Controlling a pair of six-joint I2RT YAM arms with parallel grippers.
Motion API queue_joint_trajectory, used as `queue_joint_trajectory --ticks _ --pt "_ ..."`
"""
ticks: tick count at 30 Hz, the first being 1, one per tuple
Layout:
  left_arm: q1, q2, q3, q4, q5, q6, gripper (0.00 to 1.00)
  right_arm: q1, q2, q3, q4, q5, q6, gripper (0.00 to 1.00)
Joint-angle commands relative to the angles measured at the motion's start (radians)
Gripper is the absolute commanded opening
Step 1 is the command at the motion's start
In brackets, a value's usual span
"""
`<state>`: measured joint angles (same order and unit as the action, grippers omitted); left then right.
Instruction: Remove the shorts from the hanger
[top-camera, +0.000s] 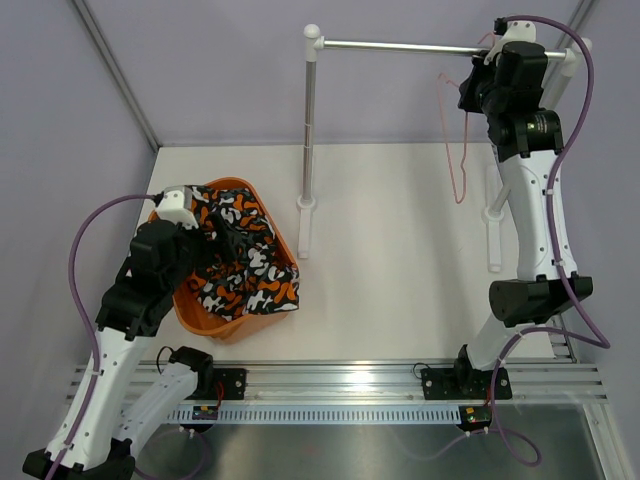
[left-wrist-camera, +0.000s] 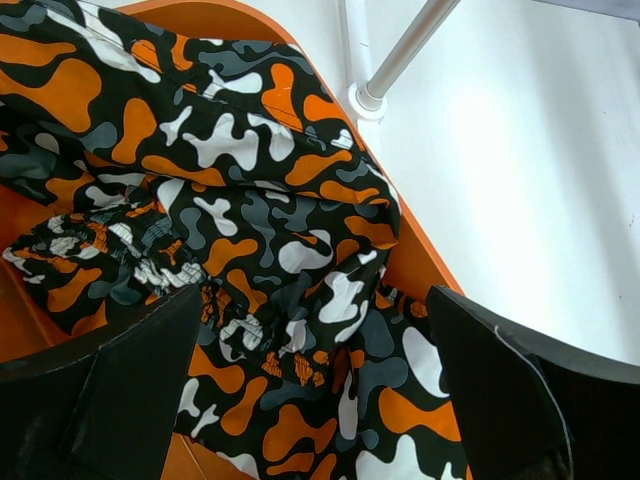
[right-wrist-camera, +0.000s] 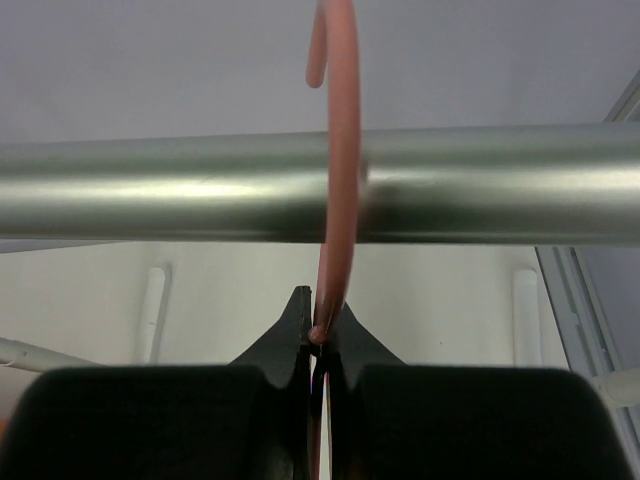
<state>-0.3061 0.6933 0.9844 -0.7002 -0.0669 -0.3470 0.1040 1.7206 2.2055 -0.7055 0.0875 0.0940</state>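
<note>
orange basket (top-camera: 205, 320) holds the shorts (top-camera: 245, 265); left gripper (left-wrist-camera: 310, 340) gapes wide above, right gripper (right-wrist-camera: 320, 330) pinches the hanger (right-wrist-camera: 342, 100).

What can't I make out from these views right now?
- Top view: the right arm hides the right pincer and the spot where the hanger hooks the rail.
- Right wrist view: the hanger below the grip is hidden behind the pincer's own fingers.
- Top view: the left arm covers the left pincer and part of the shorts.
- Left wrist view: the shorts cover the basket floor, and the frame edges cut both off.
</note>
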Motion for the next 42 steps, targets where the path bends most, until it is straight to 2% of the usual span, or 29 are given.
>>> queue_joint_trajectory --ticks 1,17,21,25,26,28,29,35,39,42 --pt "-0.002 -0.005 -0.010 0.051 0.045 0.008 0.99 -0.020 -0.010 0.005 0.006 -0.014 0.016 0.00" --pt "-0.008 -0.032 -0.013 0.045 0.039 0.009 0.99 -0.020 -0.075 -0.133 0.018 -0.040 0.067 0.00" --pt "-0.008 -0.031 -0.012 0.045 0.035 0.009 0.99 -0.020 -0.087 -0.151 0.020 -0.037 0.066 0.05" --pt "-0.008 -0.031 -0.015 0.048 0.030 0.013 0.99 -0.020 -0.101 -0.162 0.021 -0.042 0.072 0.15" --pt "-0.008 -0.031 -0.015 0.050 0.029 0.011 0.99 -0.020 -0.104 -0.164 0.020 -0.043 0.072 0.23" --pt "-0.008 -0.029 -0.013 0.051 0.024 0.013 0.99 -0.020 -0.111 -0.162 0.020 -0.042 0.075 0.32" --pt "-0.008 -0.029 -0.013 0.053 0.024 0.013 0.99 -0.020 -0.113 -0.159 0.015 -0.040 0.076 0.41" --pt "-0.008 -0.028 -0.023 0.056 0.024 0.013 0.99 -0.020 -0.154 -0.184 0.026 -0.032 0.087 0.51" --pt "-0.008 -0.034 -0.029 0.054 0.010 0.019 0.99 -0.020 -0.237 -0.248 0.037 0.007 0.111 0.63" --pt "-0.008 -0.041 -0.035 0.053 0.000 0.022 0.99 -0.020 -0.323 -0.323 0.047 0.026 0.148 0.80"
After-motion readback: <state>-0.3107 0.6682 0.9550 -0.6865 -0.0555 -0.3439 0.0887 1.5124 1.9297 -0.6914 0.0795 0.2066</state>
